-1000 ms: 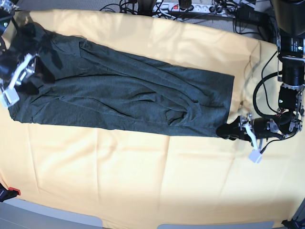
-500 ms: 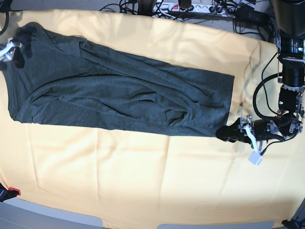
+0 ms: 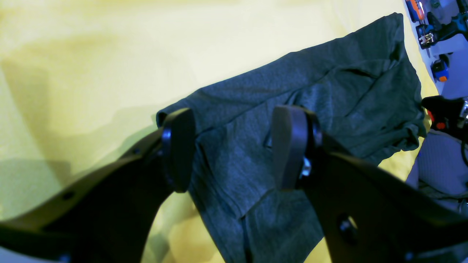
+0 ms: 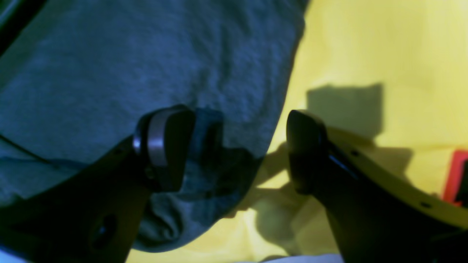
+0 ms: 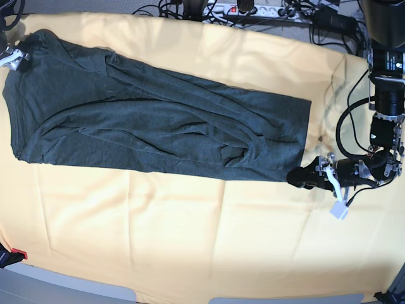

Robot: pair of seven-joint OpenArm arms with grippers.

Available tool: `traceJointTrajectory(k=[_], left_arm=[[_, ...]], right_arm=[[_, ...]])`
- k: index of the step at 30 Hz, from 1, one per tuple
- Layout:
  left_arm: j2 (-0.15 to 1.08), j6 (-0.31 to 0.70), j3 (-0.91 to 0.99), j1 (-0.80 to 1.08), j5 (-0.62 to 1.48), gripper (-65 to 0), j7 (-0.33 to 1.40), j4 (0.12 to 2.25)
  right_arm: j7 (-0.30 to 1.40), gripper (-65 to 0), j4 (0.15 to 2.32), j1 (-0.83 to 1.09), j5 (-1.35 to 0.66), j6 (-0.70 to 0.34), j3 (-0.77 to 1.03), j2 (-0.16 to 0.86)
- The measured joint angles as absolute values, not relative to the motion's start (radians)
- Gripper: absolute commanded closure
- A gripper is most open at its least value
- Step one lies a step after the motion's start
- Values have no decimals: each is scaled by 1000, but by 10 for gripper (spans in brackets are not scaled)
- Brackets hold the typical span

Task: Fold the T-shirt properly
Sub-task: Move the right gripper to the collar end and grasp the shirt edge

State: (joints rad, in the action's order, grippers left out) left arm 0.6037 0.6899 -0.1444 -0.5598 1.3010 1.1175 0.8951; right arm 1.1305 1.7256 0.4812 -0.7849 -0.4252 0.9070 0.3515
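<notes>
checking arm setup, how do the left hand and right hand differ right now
The left hand hovers above the T-shirt's hem corner; the right hand is at the opposite, shoulder end, mostly out of the base view. Both are open and hold nothing.

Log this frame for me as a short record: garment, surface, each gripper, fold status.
garment: T-shirt, dark, lying lengthwise in a long wrinkled strip
surface: yellow cloth covering the table
left gripper: open, at the shirt's corner on the base view's right
right gripper: open, over the shirt's opposite end, holding nothing
fold status: not yet a compact fold
background: cables along the far edge
</notes>
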Motion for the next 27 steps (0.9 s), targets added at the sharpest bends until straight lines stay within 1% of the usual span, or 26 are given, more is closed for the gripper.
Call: traceJointTrajectory(k=[2,4,9,10,12,13,17,21,27], left_arm=[[604,690,-144,-560,1309,-342,1118,895],[604,690,-144,-560,1309,-342,1118,895],[604,690,-144,-560,1309,-342,1118,895],[604,690,-144,-560,1309,-342,1118,895],[604,690,-144,-560,1312,-342,1118,895],[604,690,-144,-560,1313,-342,1118,895],[604,690,-144,-560,1317,-342,1118,895],[604,690,-144,-560,1317,-342,1118,895],[604,690,-144,-560,1317,-342,1118,895]], right_arm=[[1100,-432,1700,482,-777,-427,907,349],[1059,-432,1676,479,-778,-406,907,347],[1039,-432,1660,479,-794,-406,908,346],[1039,-422,1660,479,-808,-407,908,346],[1049,-350,1658,479,-832,-444,908,345],[1060,-296,1655,479,-858,-459,908,345],[1062,-1,1655,479,-873,-532,908,340],[1056,0,1655,481,-871,-583,908,343],[1053,0,1655,481,-871,-593,907,393]])
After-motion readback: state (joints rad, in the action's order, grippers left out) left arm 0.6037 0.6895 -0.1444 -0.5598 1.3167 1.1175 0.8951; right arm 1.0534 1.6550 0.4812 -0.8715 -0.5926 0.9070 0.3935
